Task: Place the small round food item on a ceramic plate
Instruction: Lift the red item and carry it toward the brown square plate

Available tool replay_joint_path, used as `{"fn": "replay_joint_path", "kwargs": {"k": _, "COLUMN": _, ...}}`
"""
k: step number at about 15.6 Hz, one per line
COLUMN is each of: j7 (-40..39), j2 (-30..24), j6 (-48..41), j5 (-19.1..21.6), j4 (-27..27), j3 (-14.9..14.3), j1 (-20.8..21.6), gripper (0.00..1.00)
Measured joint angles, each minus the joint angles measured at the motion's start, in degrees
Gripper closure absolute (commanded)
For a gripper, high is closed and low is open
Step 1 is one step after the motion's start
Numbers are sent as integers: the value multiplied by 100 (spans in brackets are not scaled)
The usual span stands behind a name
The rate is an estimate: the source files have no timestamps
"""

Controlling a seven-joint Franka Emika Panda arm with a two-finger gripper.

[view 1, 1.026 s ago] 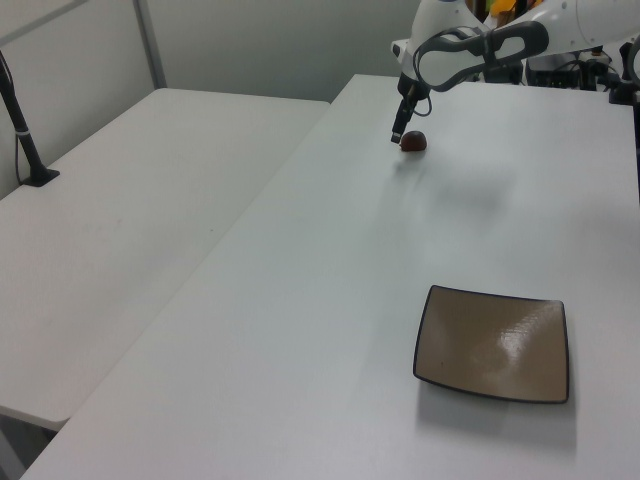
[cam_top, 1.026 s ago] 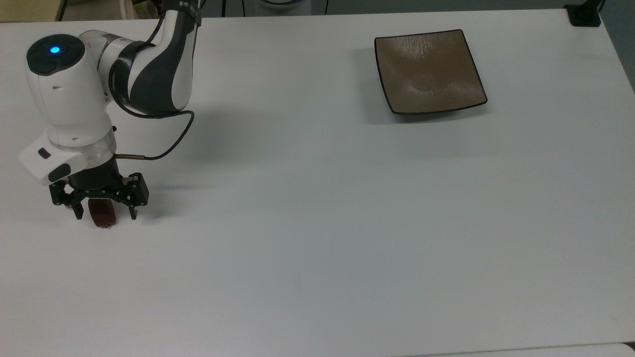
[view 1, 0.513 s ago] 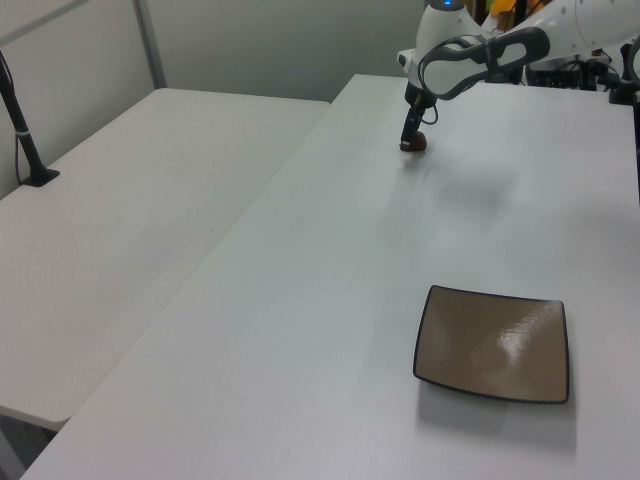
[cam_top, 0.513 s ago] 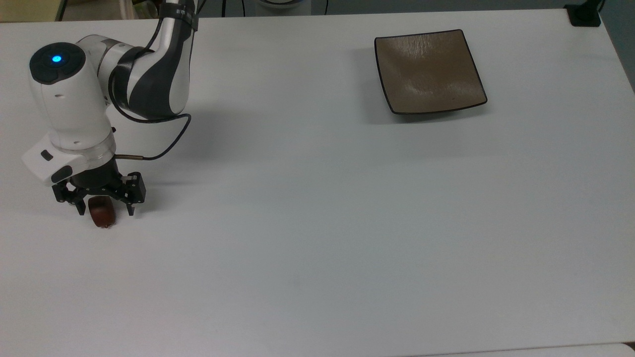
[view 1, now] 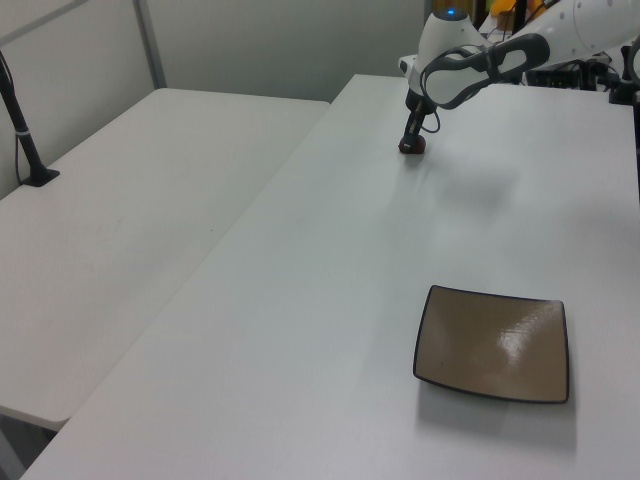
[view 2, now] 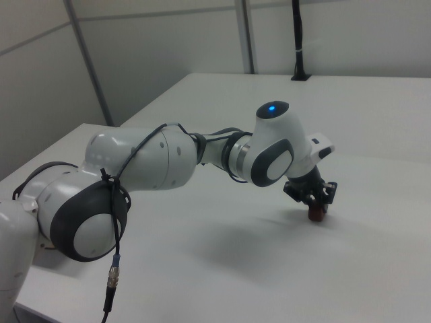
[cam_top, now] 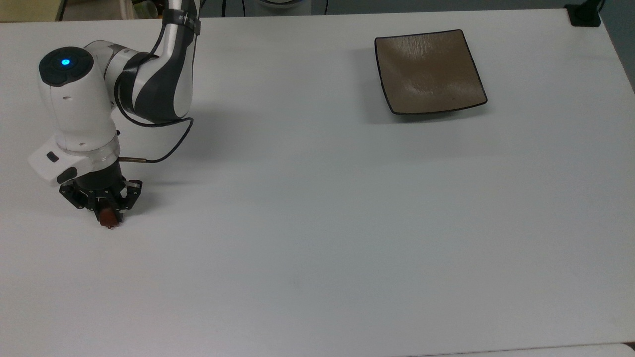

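Note:
The small round food item (cam_top: 106, 219), a dark reddish-brown lump, rests on the white table at the top view's left. My gripper (cam_top: 107, 214) has come straight down over it, and the fingers are shut on its sides, so just its lower end shows. In the right view the lump (view 2: 316, 214) peeks out beneath the gripper (view 2: 315, 207). In the left view the gripper (view 1: 409, 146) sits at the far end of the table. The square tan-brown ceramic plate (cam_top: 429, 72) lies far off at the top view's upper right, and near the front in the left view (view 1: 492, 343), with nothing on it.
A black cable (cam_top: 168, 144) loops from the wrist over the table. A black clamp (cam_top: 584, 15) grips the top view's upper right corner. A second white table (view 1: 130, 200) with a black post (view 1: 25, 140) adjoins on the left view's left.
The gripper has dropped lower over the lump and its fingers have drawn in from wide apart to tight against it. The plate has not moved.

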Motion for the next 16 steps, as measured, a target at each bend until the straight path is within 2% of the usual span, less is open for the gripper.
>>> {"fn": "replay_joint_path", "kwargs": {"k": 5, "j7": 0, "j2": -53, "j6": 0, "j5": 0, "j4": -17, "j3": 0, "j1": 1, "gripper": 66}}
{"fn": "replay_joint_path", "kwargs": {"k": 9, "j7": 0, "j2": -450, "j6": -119, "j5": 0, "j4": -306, "j3": 2, "j1": 45, "gripper": 66}}
{"fn": "replay_joint_path", "kwargs": {"k": 16, "j7": 2, "j2": -1704, "j6": -1933, "j5": 6, "j4": -551, "j3": 12, "j1": 469, "gripper": 66}}
